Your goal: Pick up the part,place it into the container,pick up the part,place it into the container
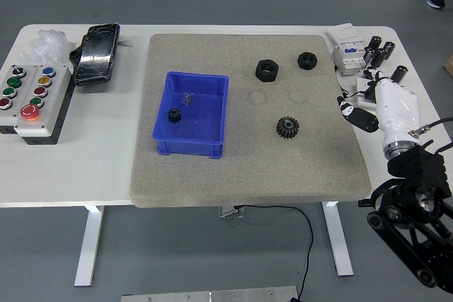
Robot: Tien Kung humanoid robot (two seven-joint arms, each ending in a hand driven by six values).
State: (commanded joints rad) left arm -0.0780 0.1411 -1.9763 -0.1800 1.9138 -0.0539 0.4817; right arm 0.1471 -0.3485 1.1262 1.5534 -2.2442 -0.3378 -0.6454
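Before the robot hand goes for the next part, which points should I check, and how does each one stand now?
1. Right robot hand holds nothing: ok.
2. Black gear lies free on the grey mat: ok.
3. Blue container has room; it holds one small gear: ok.
4. Path from black gear to the container is unblocked: ok.
5. Two black nuts lie apart from the gear: ok.
6. Left robot hand: not in view, cannot tell.

Glossy blue plastic container (pixel 192 119), matt gear (pixel 287 128)
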